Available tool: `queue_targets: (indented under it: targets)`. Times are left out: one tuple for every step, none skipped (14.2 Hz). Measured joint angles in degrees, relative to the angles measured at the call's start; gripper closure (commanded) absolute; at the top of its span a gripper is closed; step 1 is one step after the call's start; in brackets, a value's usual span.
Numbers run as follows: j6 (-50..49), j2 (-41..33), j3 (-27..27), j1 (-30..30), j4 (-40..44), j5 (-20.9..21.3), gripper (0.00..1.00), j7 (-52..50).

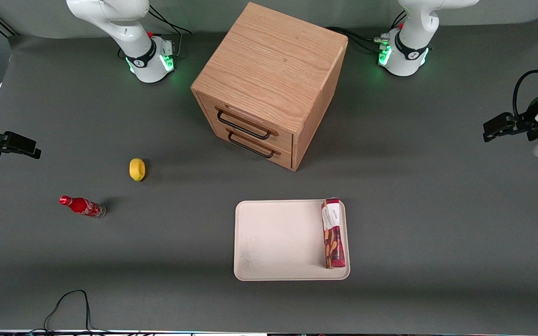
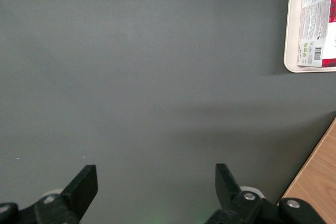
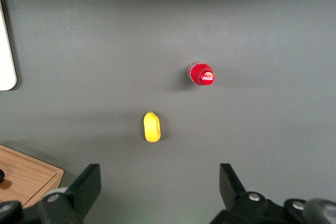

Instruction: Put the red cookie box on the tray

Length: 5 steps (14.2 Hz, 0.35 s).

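The red cookie box (image 1: 333, 233) lies flat in the cream-white tray (image 1: 278, 238), along the tray's edge toward the working arm's end, its white end panel farther from the front camera. My left gripper (image 1: 489, 130) hovers high over bare table toward the working arm's end, well away from the tray. It is open and empty. In the left wrist view the gripper (image 2: 156, 182) shows its fingers (image 2: 84, 184) wide apart over bare mat, with the box (image 2: 317, 19) and the tray's rim (image 2: 292, 24) off to one side.
A wooden two-drawer cabinet (image 1: 269, 84) stands farther from the front camera than the tray, both drawers shut. A yellow lemon (image 1: 137, 169) and a small red bottle (image 1: 82, 206) lie toward the parked arm's end. A black cable (image 1: 70, 308) loops at the front edge.
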Motion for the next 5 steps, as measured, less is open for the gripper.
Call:
queue_targets:
  targets:
    - [-0.05, -0.05, 0.00, 0.00, 0.00, -0.24, 0.00, 0.06]
    - [-0.06, -0.07, 0.01, 0.00, 0.00, -1.02, 0.00, 0.09]
    - [-0.07, -0.07, 0.01, 0.00, 0.00, -1.85, 0.00, 0.11]
    - [-0.07, -0.07, 0.01, 0.00, 0.00, -2.27, 0.00, 0.13]
    - [-0.07, -0.08, 0.01, 0.00, 0.00, -2.48, 0.00, 0.16]
